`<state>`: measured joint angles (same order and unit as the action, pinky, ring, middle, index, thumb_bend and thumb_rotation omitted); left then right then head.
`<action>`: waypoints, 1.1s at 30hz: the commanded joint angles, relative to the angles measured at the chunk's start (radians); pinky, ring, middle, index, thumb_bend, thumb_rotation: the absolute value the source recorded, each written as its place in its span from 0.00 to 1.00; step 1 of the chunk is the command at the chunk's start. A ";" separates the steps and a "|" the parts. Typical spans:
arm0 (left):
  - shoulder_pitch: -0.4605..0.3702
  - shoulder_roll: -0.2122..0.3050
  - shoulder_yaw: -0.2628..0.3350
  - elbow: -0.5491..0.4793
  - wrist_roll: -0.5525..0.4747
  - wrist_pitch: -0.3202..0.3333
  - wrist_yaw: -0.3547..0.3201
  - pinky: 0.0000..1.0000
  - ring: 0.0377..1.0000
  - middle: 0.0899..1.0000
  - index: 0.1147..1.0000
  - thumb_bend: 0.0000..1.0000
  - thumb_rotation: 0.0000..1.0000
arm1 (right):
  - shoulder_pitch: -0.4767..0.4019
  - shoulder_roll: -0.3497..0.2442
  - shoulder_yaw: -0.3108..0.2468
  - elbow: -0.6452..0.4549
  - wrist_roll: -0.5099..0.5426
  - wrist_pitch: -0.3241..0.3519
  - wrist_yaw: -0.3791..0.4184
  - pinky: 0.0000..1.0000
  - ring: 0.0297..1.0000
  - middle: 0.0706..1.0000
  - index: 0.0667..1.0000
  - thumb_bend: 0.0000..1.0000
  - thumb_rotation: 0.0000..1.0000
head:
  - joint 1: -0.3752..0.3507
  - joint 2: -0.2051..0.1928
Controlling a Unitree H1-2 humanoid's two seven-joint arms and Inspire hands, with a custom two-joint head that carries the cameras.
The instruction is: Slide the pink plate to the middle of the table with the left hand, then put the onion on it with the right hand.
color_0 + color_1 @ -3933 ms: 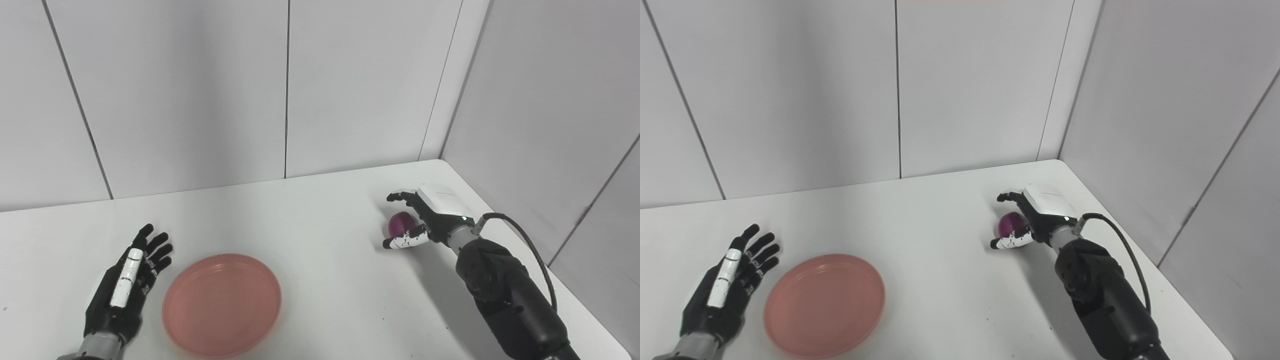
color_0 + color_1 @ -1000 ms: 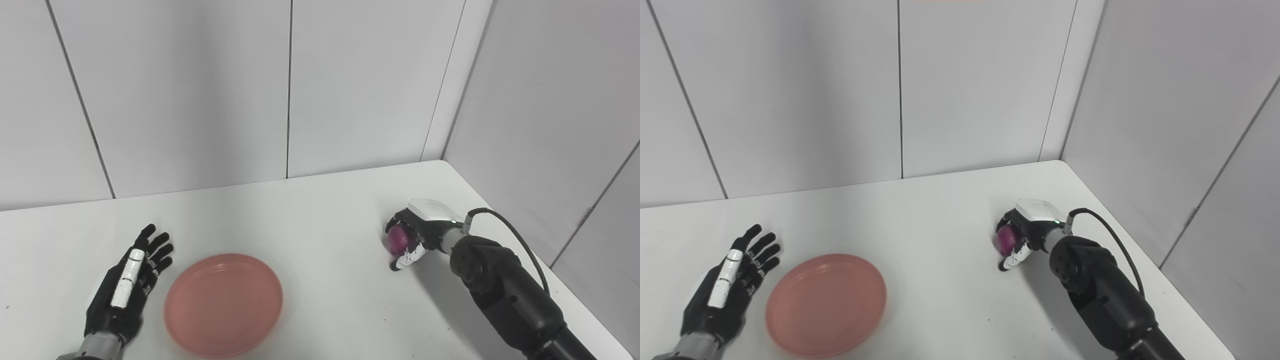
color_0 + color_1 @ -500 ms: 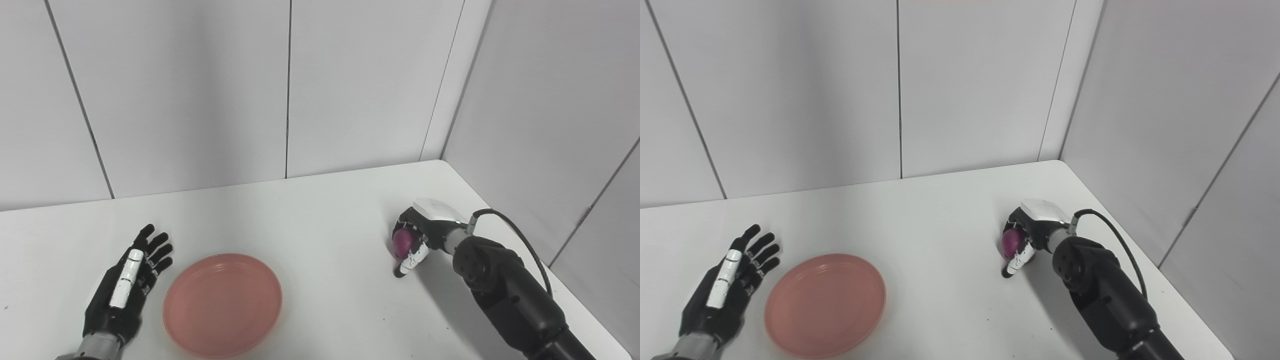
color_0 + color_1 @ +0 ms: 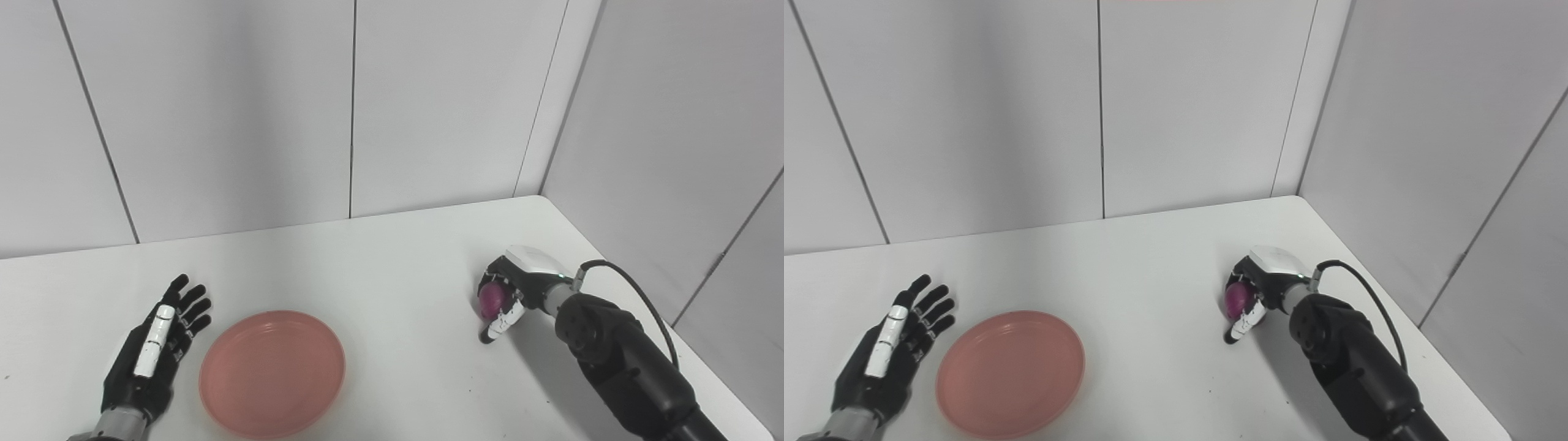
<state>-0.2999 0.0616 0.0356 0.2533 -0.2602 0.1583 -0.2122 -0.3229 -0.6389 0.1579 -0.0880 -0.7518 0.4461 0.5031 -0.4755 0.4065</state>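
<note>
A pink plate (image 4: 272, 372) lies flat on the white table (image 4: 392, 269) at the front left of centre. Just left of it rests my left hand (image 4: 156, 349), flat and open, fingers spread, apart from the plate's rim. Far to the right, my right hand (image 4: 511, 293) is curled around a small purple onion (image 4: 491, 298), with its thumb pointing down toward the tabletop. The onion shows between the fingers and is partly hidden by them. In the right eye view the same onion (image 4: 1237, 299) sits in that hand (image 4: 1258, 294), about level with the table surface.
Grey wall panels (image 4: 349, 110) close off the back and the right side of the table. The right edge of the table (image 4: 618, 269) runs close behind my right forearm (image 4: 618, 361). A black cable (image 4: 637, 294) loops from the wrist.
My right hand has closed round the onion, which lay free between its open fingers 3.9 s ago. Over the last second it shifted slightly. The left hand and plate have not moved.
</note>
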 commanded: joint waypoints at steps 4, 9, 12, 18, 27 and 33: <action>0.050 -0.002 -0.011 0.054 0.014 0.082 0.013 0.92 0.90 0.89 0.91 0.64 0.76 | -0.050 -0.020 -0.004 -0.120 -0.011 0.000 0.007 0.20 0.26 0.36 0.49 0.52 0.01 | 0.011 0.004; 0.055 -0.011 -0.018 0.046 0.019 0.079 0.015 0.93 0.91 0.90 0.92 0.64 0.77 | -0.081 -0.013 0.019 -0.218 -0.035 0.001 0.055 0.24 0.31 0.37 0.49 0.52 0.01 | 0.042 0.010; 0.059 -0.019 -0.022 0.035 0.025 0.082 0.023 0.91 0.89 0.89 0.92 0.64 0.77 | -0.101 -0.004 0.027 -0.256 -0.035 0.003 0.079 0.24 0.30 0.36 0.49 0.52 0.01 | 0.066 0.014; 0.069 -0.036 -0.042 0.024 0.045 0.076 0.040 0.91 0.88 0.89 0.92 0.64 0.78 | -0.141 0.018 0.046 -0.289 -0.017 -0.015 0.108 0.30 0.36 0.40 0.49 0.52 0.01 | 0.145 0.030; 0.079 -0.087 -0.061 -0.001 0.071 0.083 0.076 0.91 0.89 0.90 0.91 0.66 0.76 | -0.183 0.046 0.080 -0.265 0.034 -0.053 0.132 0.32 0.37 0.41 0.49 0.53 0.01 | 0.276 0.053; 0.080 -0.123 -0.076 -0.008 0.094 0.086 0.107 0.90 0.89 0.90 0.91 0.66 0.77 | -0.190 0.053 0.107 -0.232 0.084 -0.116 0.130 0.30 0.35 0.40 0.49 0.53 0.01 | 0.369 0.064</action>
<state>-0.2703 -0.0466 -0.0275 0.2003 -0.1828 0.1583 -0.1234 -0.4649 -0.5720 0.2720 -0.3113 -0.6767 0.3816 0.6459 -0.1076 0.4694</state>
